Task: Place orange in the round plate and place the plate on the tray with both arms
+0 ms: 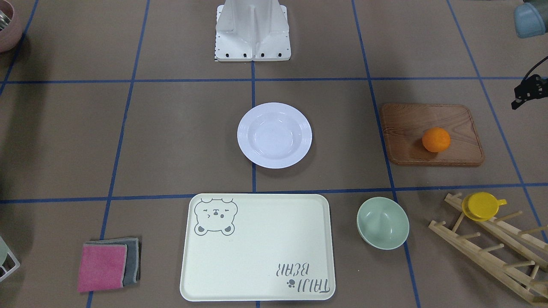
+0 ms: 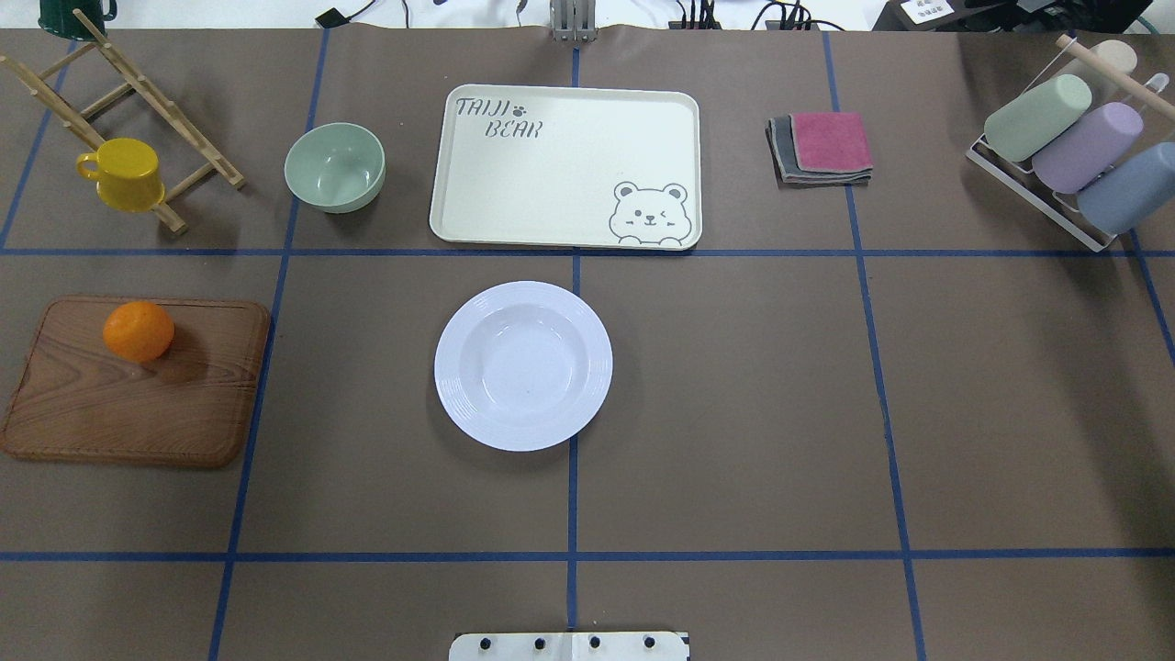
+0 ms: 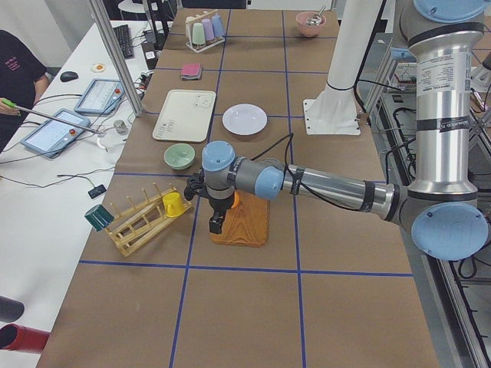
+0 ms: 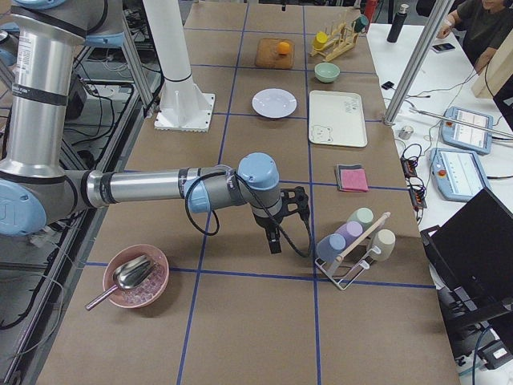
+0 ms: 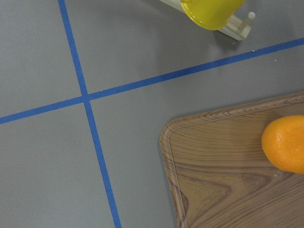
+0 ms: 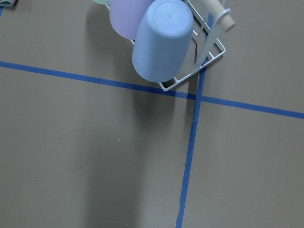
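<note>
Two arms: the left gripper [image 3: 217,227] is near the fruit, while the right gripper [image 4: 274,241] is well apart from it, at the table's [image 2: 734,413] right end beside a wire rack of tumblers [image 4: 353,245].
Left gripper: hangs fingers-down just beyond the wooden board's left end. Its fingers stand wide open.
Right gripper: points down over bare table. Its fingers are spread wide, though only the side view shows it.
Orange [image 2: 138,330]: rests on the board near its far edge, close to the table's left end, with nothing holding it.
Key relation: in the left wrist view the board's far-left corner is in the middle and the orange is cut by the frame's right edge. I judge the fruit lies a short way inboard of the gripper, toward the table's middle. A ball has no long axis, so any approach angle would serve.
Round plate [image 2: 523,365]: empty, in the table's middle, well apart from the board.
Tray [image 2: 569,174]: by the table's far edge, near the plate but not touching it.
Surfaces: the orange has dimpled matte peel and is likely to roll if nudged. The plate is glossy white with a ridged rim and a sunken centre. The tray is cream with a raised rim and rounded corners. The board is grained wood with a groove round its edge.
Stage: a guess only, but no step looks done.
</note>
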Robot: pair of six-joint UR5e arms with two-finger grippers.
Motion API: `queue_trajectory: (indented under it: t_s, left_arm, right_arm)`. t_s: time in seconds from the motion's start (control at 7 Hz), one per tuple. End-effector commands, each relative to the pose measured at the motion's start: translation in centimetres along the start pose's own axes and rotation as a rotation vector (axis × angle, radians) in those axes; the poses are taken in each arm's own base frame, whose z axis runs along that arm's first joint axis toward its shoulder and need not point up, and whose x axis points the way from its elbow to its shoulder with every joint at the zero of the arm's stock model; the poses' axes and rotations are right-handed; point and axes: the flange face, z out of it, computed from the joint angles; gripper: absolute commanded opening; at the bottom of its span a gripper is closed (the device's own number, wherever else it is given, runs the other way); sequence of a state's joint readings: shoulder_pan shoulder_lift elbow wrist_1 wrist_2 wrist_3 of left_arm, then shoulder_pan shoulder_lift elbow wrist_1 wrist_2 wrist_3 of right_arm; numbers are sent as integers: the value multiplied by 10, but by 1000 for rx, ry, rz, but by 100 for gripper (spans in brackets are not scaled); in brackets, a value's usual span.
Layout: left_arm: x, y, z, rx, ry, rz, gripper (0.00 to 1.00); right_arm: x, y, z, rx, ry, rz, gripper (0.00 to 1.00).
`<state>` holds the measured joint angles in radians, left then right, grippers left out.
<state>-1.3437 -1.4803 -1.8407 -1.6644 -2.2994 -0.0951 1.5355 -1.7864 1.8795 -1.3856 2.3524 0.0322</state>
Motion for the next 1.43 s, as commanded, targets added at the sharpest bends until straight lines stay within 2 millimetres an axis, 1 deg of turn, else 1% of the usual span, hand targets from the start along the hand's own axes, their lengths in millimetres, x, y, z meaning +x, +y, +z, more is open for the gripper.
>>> queue_trajectory:
  t_s: [0.0,0.14,0.29,0.43,0.57,0.71,0.86,1.0,1.14,1.29]
  left_arm:
    - [1,-1,0,-1,0,0,99]
    - [4,-4,-1,3,2,-59,99]
    - [11,-8,-3,10,11,-92,99]
    - [19,-14,-2,11,15,-113,99]
    - [39,-28,3,8,22,-158,99]
    - [64,-37,13,-11,32,-182,99]
    - [83,-43,20,-14,45,-200,99]
    - [104,-44,35,-10,66,-222,99]
    - [124,-42,48,-14,83,-247,99]
    - [136,-39,61,-14,62,-248,99]
  right_arm:
    - [-4,-3,-1,13,-18,-14,100]
    - [-11,-8,-1,14,-77,-19,100]
    - [-21,-8,-4,14,-165,-24,100]
    - [-44,-31,-10,29,-268,-62,100]
    - [-65,-40,-6,-28,-360,81,100]
    - [-105,-57,2,-91,-427,192,100]
    - [-123,-64,9,-52,-394,105,100]
    - [-142,-64,23,-68,-387,74,100]
    - [-158,-67,25,-71,-405,73,100]
    - [-194,-72,28,-68,-452,115,99]
